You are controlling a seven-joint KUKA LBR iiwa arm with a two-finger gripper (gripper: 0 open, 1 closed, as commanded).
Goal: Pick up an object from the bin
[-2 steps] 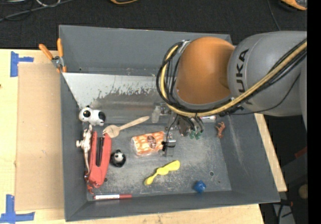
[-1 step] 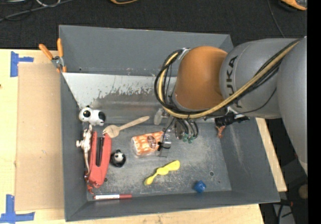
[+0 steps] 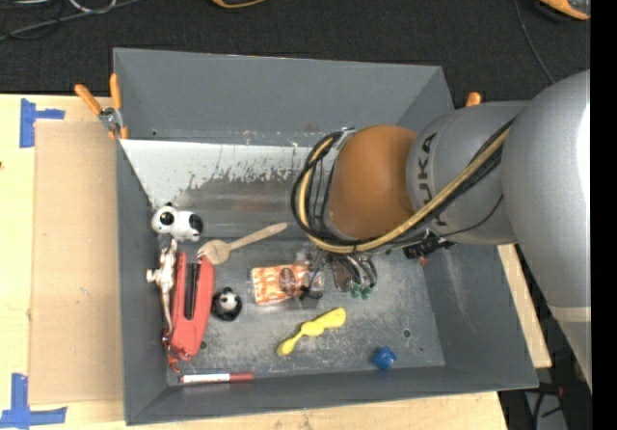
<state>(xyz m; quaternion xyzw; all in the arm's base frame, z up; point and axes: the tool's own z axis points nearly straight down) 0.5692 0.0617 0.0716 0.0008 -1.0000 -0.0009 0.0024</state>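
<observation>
Grey robot arm (image 3: pixel 463 177) with its orange wrist cover looms nearest, centre right. Below it the hand (image 3: pixel 328 282), width impossible to tell, sits just right of a crinkled orange-and-clear packet (image 3: pixel 275 283), lower centre of the grey metal bin (image 3: pixel 463 322), its long axis running left-right.

The jaws are seen low in the middle of the grey bin (image 3: pixel 270 95), right up against the right end of a crinkly orange-and-clear packet (image 3: pixel 273 284). A wooden spoon (image 3: pixel 241 240) is laid just behind the packet and a yellow plastic piece (image 3: pixel 311 330) in front. A blue ball (image 3: pixel 384 358) is parked near the front wall.
</observation>
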